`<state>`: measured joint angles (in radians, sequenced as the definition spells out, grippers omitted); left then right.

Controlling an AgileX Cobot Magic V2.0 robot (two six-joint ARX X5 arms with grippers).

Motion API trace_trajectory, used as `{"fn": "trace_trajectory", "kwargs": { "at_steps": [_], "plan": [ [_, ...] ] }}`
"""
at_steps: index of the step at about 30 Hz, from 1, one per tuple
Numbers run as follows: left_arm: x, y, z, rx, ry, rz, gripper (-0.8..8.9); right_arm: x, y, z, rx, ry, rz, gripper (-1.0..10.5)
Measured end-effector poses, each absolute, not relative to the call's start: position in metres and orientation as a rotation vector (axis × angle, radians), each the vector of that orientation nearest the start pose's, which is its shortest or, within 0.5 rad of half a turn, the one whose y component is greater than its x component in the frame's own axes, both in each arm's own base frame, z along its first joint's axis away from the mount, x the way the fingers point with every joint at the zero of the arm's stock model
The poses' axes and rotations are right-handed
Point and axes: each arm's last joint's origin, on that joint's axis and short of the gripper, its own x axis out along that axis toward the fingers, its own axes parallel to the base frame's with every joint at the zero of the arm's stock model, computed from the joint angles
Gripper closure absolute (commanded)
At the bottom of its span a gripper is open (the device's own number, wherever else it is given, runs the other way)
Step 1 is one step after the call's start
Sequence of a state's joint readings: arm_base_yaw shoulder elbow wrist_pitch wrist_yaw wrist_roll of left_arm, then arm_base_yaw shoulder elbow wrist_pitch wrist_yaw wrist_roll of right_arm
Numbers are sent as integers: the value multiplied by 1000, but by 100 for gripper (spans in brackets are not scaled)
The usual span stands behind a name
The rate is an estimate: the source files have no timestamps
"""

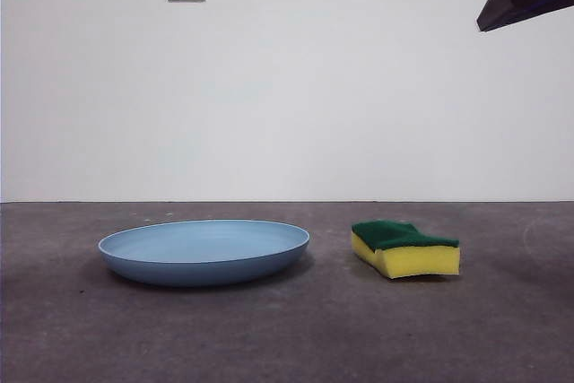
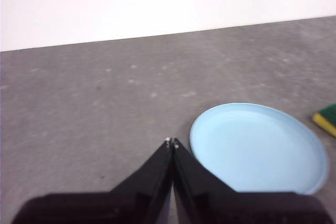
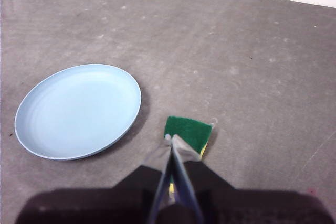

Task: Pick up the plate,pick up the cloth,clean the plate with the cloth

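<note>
A large round shallow light-blue plastic plate lies flat on the grey table at lower left of centre in the front view, and a small wavy-edged yellow foam sponge with a dark green scouring top sits apart from it at lower right. The left gripper is above the table beside the plate's rim, jaws pressed together and holding nothing. The right gripper, likewise closed and empty, is above the sponge, showing only as a black tip in the front view's upper right corner.
</note>
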<state>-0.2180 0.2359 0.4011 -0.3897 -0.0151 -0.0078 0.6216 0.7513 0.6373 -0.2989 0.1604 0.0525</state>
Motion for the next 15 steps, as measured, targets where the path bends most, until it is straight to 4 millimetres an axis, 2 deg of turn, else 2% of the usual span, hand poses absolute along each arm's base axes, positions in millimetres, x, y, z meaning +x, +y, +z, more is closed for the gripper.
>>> {"fn": "trace_trajectory", "kwargs": {
  "at_steps": [7,12,15],
  "plan": [
    [86,-8,201,-5,117,-107,816,137,93,277,-108,397,444,946],
    [90,-2,175,-13,148,-46,816,137,93,277,-108,397,444,946],
    [91,0,165,-17,175,-24,816,137,93,277,-108,397,444,946]
  ]
}}
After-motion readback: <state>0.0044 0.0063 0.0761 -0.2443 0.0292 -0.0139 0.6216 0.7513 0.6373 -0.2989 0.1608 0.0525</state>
